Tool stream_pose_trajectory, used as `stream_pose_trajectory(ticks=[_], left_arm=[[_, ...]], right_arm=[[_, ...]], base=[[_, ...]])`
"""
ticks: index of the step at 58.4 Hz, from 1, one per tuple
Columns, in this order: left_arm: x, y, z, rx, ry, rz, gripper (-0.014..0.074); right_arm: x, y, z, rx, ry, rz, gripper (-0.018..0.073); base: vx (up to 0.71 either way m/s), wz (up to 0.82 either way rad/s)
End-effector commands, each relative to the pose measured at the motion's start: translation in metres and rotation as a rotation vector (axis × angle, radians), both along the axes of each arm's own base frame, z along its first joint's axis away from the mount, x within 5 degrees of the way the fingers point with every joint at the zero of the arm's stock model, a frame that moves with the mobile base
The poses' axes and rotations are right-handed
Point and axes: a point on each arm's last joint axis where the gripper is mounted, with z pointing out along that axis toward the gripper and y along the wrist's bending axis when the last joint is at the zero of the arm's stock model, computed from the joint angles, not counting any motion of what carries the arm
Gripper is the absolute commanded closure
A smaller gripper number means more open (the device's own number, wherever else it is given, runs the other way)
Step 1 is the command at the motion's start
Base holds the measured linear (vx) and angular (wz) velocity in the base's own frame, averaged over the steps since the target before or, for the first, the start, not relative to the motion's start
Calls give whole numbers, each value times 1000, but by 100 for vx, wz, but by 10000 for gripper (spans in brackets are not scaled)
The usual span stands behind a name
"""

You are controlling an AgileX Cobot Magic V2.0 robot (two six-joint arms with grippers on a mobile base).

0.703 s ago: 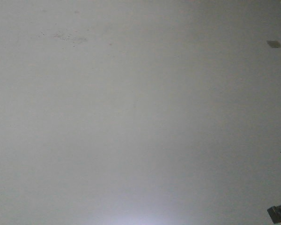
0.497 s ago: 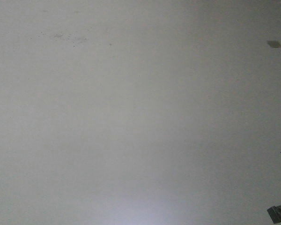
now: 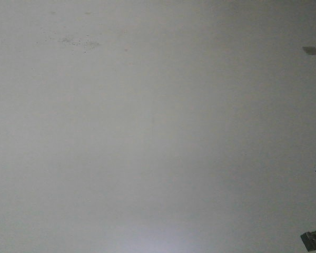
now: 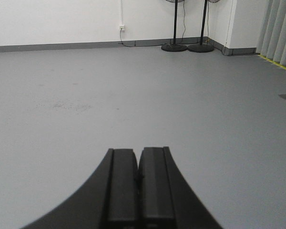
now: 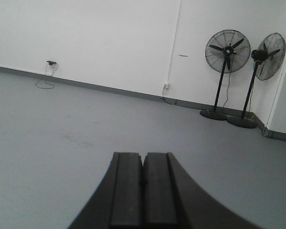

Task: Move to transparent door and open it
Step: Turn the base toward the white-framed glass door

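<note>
In an open room with nothing standing in the middle of it, the task looks barely begun: the door shows in none of the three views, so its place cannot be told, and neither the approach nor the opening is done. The left gripper (image 4: 138,153) is clenched, its two dark pads pressed flat together with nothing between them, and the right gripper (image 5: 143,156) is clenched and empty in the same way; both hang above bare floor (image 3: 147,137), touching nothing. By this judgement the base has first to drive or turn until the door comes into view, and only then can an arm reach for a handle. The floor is smooth, matt grey and level, with a faint speckled scuff (image 3: 76,40) and two small dark plates (image 3: 314,50) set into it near the right edge of the front view. A yellow line (image 4: 276,63) runs along the floor in front of pale vertical blinds (image 4: 279,28) on the right of the left wrist view. The far wall (image 5: 86,38) is plain white with a grey skirting (image 4: 62,46), a socket (image 5: 166,85) low down and a thin conduit rising from it. Two pedestal fans (image 5: 227,45) stand side by side in the corner, well apart from the robot.
</note>
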Motion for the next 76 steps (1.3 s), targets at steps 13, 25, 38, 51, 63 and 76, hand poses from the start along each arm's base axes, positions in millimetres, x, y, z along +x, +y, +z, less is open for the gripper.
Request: stream_pose_trajectory(ticks=[13,25,38,51,63,76], left_arm=[[0,-1,5,-18,-88,-7,602],[0,-1,5,-18,-88,-7,602],[0,-1,5,-18,-88,-7,602],[0,-1,5,-18,-88,-7,602],[0,-1,5,-18,-88,-7,602],[0,-1,5,-18,-88,-7,602]], right_arm=[[-2,-1,8,19,-97,-10,565],[-2,-1,8,19,-97,-10,565],[-2,-1,8,19,-97,-10,565],[-2,-1,8,19,-97,-10,565],[-2,-1,8,19,-97,-10,565],[-2,-1,8,19,-97,-10,565]], base=[[5,3],[11,6],[18,6],[21,10],[22,31],[23,45]])
